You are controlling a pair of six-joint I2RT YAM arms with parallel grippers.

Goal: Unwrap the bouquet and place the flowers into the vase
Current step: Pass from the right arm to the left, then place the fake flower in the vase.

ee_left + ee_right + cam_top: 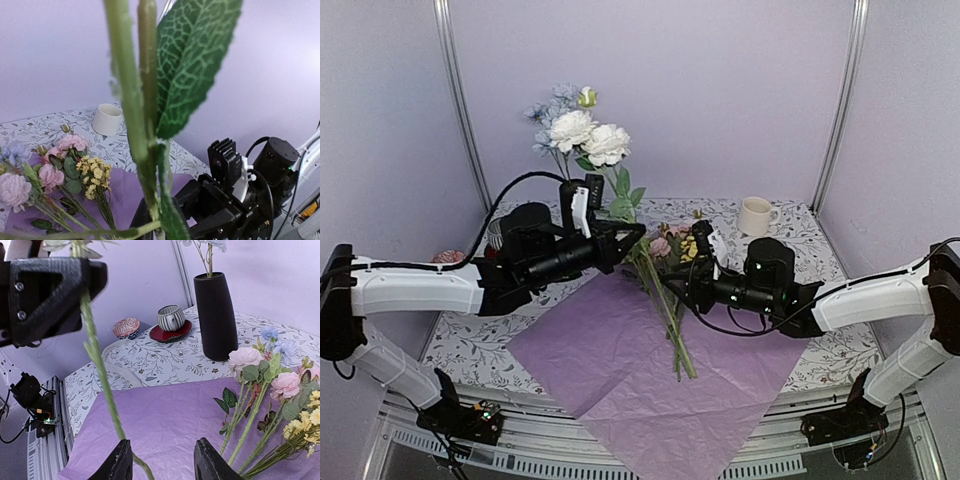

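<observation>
My left gripper (632, 236) is shut on the green stems of the white flowers (590, 137) and holds them upright above the table. In the left wrist view the stems and a big leaf (192, 60) fill the frame. One long stem (100, 365) hangs from it, down past my right gripper (162, 462). That gripper is open, and the stem runs just beside its left finger (117, 462). The black vase (215, 315) stands behind, with blue flowers in it. More pink, blue and yellow flowers (280, 385) lie on the spread lilac paper (165, 410).
A striped cup on a red saucer (171, 317) and a small patterned bowl (125, 327) stand left of the vase. A cream mug (754, 215) sits at the back right. The lilac paper (620, 350) hangs over the table's near edge.
</observation>
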